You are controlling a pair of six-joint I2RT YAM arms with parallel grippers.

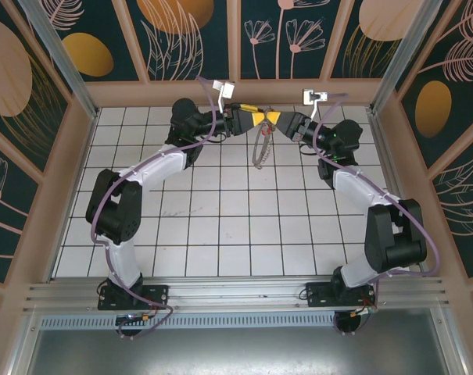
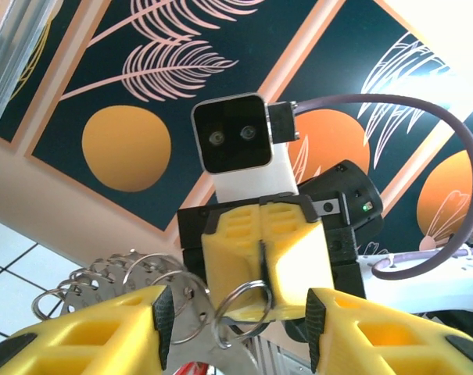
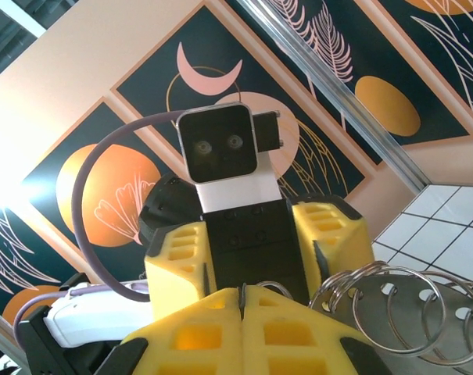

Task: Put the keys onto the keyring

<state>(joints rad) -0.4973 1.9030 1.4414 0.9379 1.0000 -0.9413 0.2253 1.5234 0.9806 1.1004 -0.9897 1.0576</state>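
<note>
My two grippers meet high above the back of the table. My right gripper (image 1: 274,117) (image 3: 242,301) is shut on the keyring (image 2: 216,316), a thin steel loop pinched at its edge. In the left wrist view, the right gripper (image 2: 263,269) faces me with the ring sticking out of its closed yellow fingers. My left gripper (image 1: 256,117) (image 2: 240,320) is open, its pads standing either side of the ring without touching it. A flat grey metal plate with several small rings of its own hangs beside the ring and dangles below the grippers.
The white tiled table (image 1: 220,226) lies below, walled by patterned panels and a pale frame (image 1: 236,92). Both arms reach to the back wall, and their cables loop over the wrists.
</note>
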